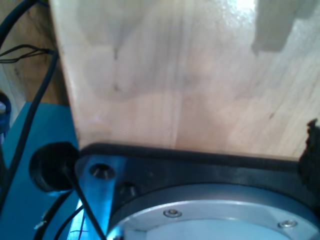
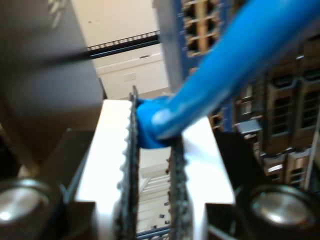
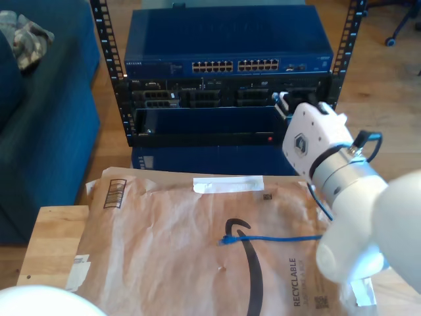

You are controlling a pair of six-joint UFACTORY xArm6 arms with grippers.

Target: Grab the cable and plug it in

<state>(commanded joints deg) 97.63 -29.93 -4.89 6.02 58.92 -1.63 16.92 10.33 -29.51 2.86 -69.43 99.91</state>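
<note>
Lying on brown paper: cable.

Glossy blue plastic cable

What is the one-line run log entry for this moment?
second tool: shut on cable | cable free end: on paper | facing: switch | plugged: not yet

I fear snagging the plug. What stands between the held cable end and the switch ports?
Nothing visible: my second gripper holds the cable plug close before the switch, with open space between.
</note>
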